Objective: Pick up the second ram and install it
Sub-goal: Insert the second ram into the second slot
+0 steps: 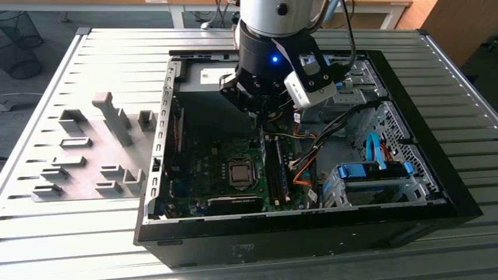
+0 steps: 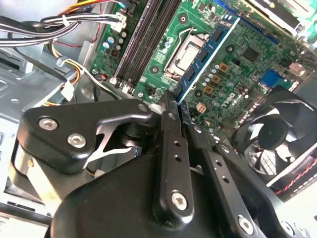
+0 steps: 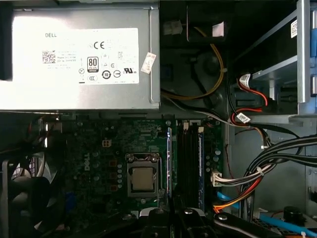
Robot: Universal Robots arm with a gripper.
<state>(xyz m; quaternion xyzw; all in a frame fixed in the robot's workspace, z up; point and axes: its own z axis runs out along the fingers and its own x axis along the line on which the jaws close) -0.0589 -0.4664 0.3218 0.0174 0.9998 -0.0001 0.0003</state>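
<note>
My gripper [image 1: 263, 116] hangs inside the open computer case [image 1: 420, 192], above the motherboard [image 1: 210, 169]. It is shut on the second ram [image 3: 169, 158], a thin stick with a blue label seen edge-on in the first wrist view. In the second wrist view the second ram [image 2: 208, 54] runs out from the gripper [image 2: 173, 103] over the board. It hovers between the processor socket [image 3: 142, 178] and the memory slots [image 3: 188, 163]. Another stick with a blue edge [image 3: 200, 168] stands in the outermost slot.
Grey fixture blocks [image 1: 93, 146] stand on the slatted table at the exterior view's left. In the case are the power supply [image 3: 79, 59], bundled cables [image 3: 262, 171], a fan [image 2: 277, 131] and a blue-handled drive cage [image 1: 374, 172].
</note>
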